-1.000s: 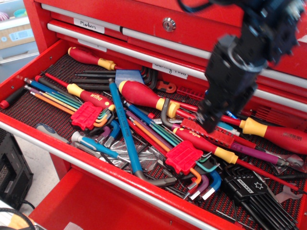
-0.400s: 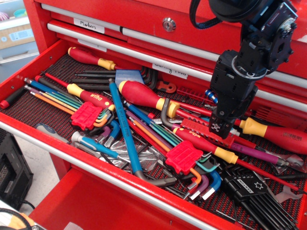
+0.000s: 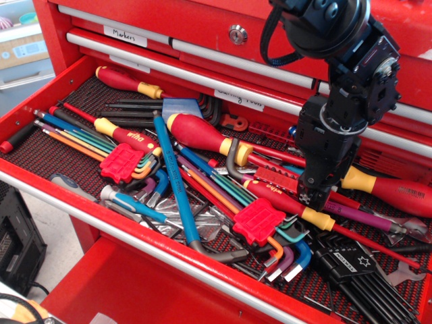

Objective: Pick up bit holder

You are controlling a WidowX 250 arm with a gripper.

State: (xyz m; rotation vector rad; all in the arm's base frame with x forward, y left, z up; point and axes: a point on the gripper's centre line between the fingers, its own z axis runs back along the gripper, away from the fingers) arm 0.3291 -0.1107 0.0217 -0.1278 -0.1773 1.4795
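Gripper (image 3: pixel 315 196) tip covers bit holder (image 3: pixel 278 177) right end; finger state unreadable

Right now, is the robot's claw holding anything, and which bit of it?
It cannot be told. The gripper is down on the right end of the bit holder, but its own body hides the fingertips, so no grasp shows. The strip lies flat among the tools.

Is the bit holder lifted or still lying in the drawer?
Still lying flat among the tools: bit holder rests on screwdriver shafts, hand down over its right end.
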